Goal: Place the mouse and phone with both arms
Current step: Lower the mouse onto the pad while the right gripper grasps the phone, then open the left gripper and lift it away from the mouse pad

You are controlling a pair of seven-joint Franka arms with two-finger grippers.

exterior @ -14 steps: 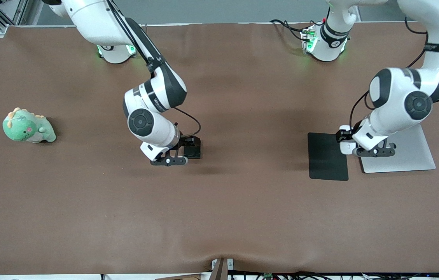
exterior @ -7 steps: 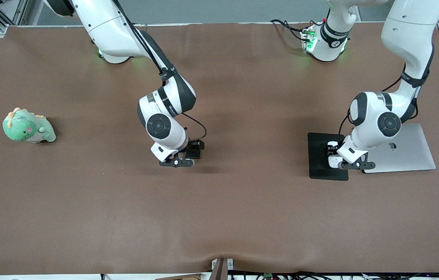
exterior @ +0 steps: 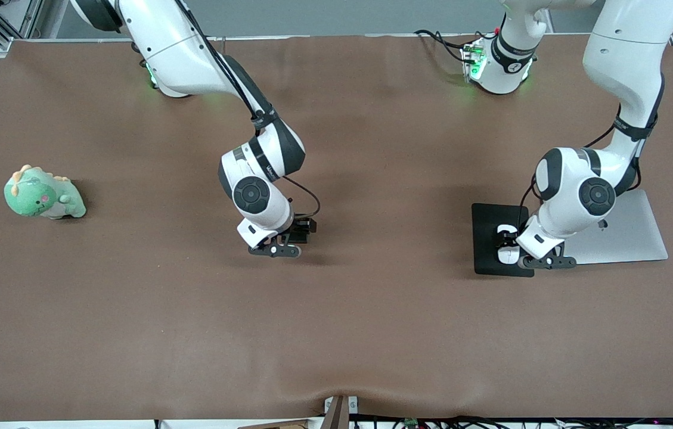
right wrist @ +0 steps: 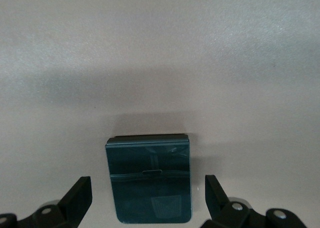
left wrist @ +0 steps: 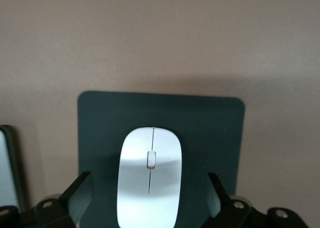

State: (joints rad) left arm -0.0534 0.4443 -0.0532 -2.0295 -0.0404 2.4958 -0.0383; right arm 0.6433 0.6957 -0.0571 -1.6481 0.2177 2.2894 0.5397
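Two things are down, as far as the pictures show. The mouse (left wrist: 150, 175) lies flat on the black mouse pad (left wrist: 105, 118), beside the closed silver laptop (exterior: 628, 235) at the left arm's end of the worktop (exterior: 372, 333). The left claw (left wrist: 150, 208) hangs low over it with its fingers spread wide on either side, clear of the mouse's flanks and holding nothing.

The phone (right wrist: 148, 178) rests on the bare worktop near the middle of the table. The right claw (right wrist: 148, 205) stands just above it, fingers wide apart with a gap to each edge of the phone, also empty.

Judging from this, only the mouse's placement looks finished. What seems left is for the left arm to lift straight up and draw away without nudging what it has set down, and for the right arm to grip the phone and place it. A green dinosaur plush (exterior: 43, 193) sits well apart at the right arm's end, with no part in the job.
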